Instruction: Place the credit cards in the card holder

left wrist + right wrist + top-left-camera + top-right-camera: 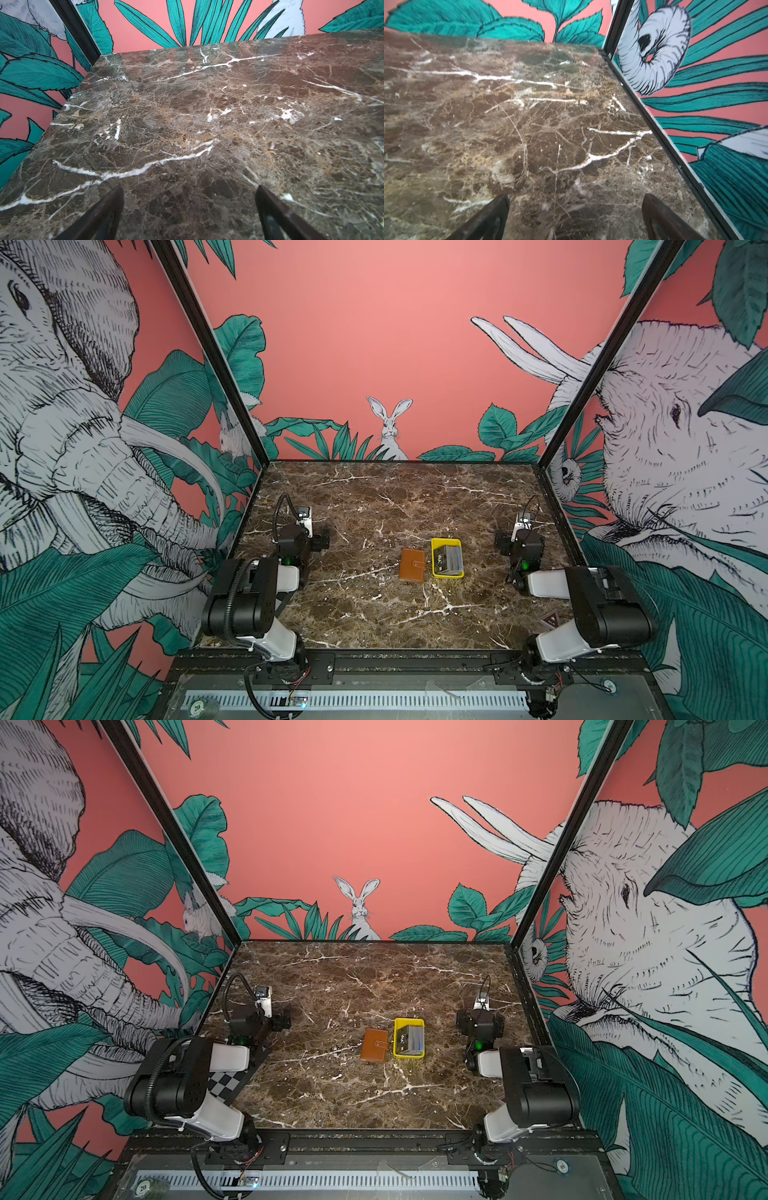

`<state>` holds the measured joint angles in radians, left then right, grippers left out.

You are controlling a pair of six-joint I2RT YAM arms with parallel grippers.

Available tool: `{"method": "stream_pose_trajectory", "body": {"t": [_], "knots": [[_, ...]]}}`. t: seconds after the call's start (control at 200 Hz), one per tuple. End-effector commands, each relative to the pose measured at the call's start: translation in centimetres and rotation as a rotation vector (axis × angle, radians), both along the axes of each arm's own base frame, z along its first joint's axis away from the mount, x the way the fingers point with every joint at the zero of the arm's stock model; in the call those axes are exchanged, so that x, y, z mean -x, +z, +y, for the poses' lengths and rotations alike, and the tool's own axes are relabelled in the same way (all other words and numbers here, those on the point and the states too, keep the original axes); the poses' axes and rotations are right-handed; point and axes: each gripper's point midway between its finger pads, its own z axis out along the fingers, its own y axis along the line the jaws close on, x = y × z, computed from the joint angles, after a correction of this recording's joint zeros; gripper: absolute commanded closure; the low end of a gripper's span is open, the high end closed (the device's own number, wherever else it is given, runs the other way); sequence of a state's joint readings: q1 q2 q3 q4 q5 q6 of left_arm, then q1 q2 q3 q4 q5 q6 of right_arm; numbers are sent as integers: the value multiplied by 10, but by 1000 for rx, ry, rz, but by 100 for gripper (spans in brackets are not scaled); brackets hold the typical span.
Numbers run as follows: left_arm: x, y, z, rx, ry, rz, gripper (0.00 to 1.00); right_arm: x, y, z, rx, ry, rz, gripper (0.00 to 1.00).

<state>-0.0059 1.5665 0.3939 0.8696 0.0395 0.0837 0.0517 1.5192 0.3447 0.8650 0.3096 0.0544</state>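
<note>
The left end effector (189, 192) and right end effector (576, 198) stand wide open, holding nothing, low over the marble surface (374, 497) at its sides, well apart from the closed card holder (412, 565) lying mid-surface just beside the yellow tray (434, 562) that holds the credit cards (449, 561).

card holder (412, 565) — 1; yellow tray (448, 574) — 1; credit cards (449, 561) — one stack, number unclear; left gripper (189, 188), right gripper (576, 196) — 2
</note>
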Motion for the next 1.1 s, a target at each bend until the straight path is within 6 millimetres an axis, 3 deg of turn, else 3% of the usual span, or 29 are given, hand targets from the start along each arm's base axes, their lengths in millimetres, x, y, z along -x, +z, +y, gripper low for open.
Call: {"method": "stream_pose_trajectory", "body": {"t": [0.0, 0.305, 0.41, 0.455, 0.785, 0.865, 0.95, 1.095], "knots": [[-5, 12, -1, -19, -4, -34, 1, 2, 18, -8, -8, -47, -102, 2], [-6, 13, -1, -19, -5, -35, 1, -10, 15, 0, -2, 2, -54, 2], [-6, 13, -1, -19, -5, -35, 1, -18, 12, 17, 0, 111, -19, 6], [-6, 13, -1, -20, -5, -35, 1, -17, 12, 18, -1, 115, -21, 2], [-6, 13, -1, -19, -4, -35, 1, -17, 12, 18, -4, 117, -22, 2], [-6, 13, -1, -19, -4, -35, 1, -19, 10, 43, -5, 273, -12, 2], [-6, 13, -1, -20, -5, -36, 1, -18, 12, 48, -3, 306, -28, 2], [-6, 13, -1, -19, -6, -35, 1, -22, 9, 33, -54, 248, -4, 2]]}}
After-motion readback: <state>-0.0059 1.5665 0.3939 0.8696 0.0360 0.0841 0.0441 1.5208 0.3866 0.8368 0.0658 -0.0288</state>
